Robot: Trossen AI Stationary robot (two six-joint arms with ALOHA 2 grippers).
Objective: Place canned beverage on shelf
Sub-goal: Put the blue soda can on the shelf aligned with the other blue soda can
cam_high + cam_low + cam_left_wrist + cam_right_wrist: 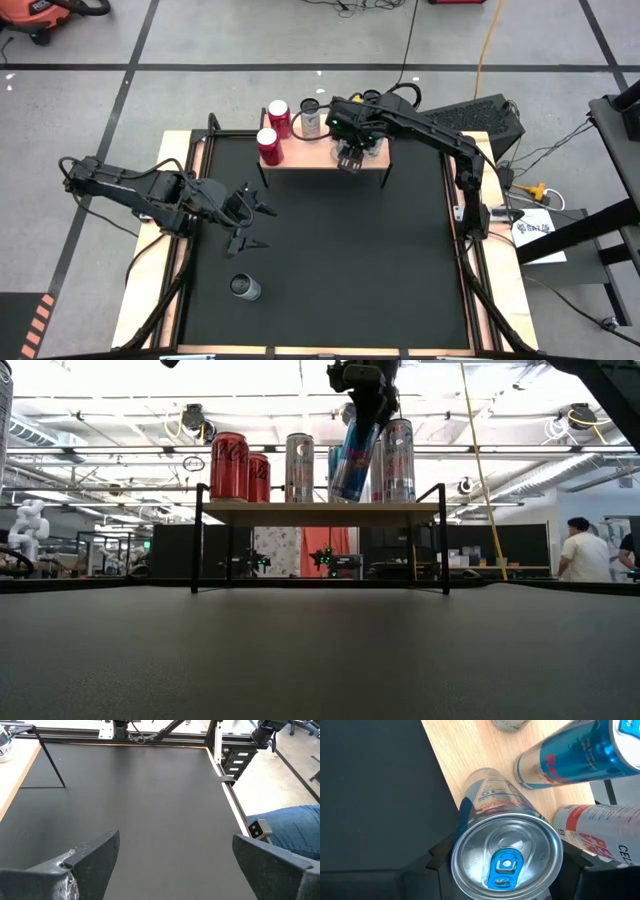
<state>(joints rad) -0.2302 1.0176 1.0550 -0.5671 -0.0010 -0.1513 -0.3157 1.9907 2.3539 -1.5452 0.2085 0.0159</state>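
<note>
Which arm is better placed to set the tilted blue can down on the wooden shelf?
The right. Its end effector already grips the tilted blue-and-silver can above the light-wood shelf. The left end effector hangs open over the black mat, empty.

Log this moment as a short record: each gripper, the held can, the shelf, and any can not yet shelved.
right gripper: above the shelf, shut on a blue can
blue can: tilted, its base at the shelf top, not yet upright
shelf: wooden top carrying two red cans and several silver ones
left gripper: open, empty, over the black mat
loose can: standing on the mat nearer the left arm, not shelved
</note>
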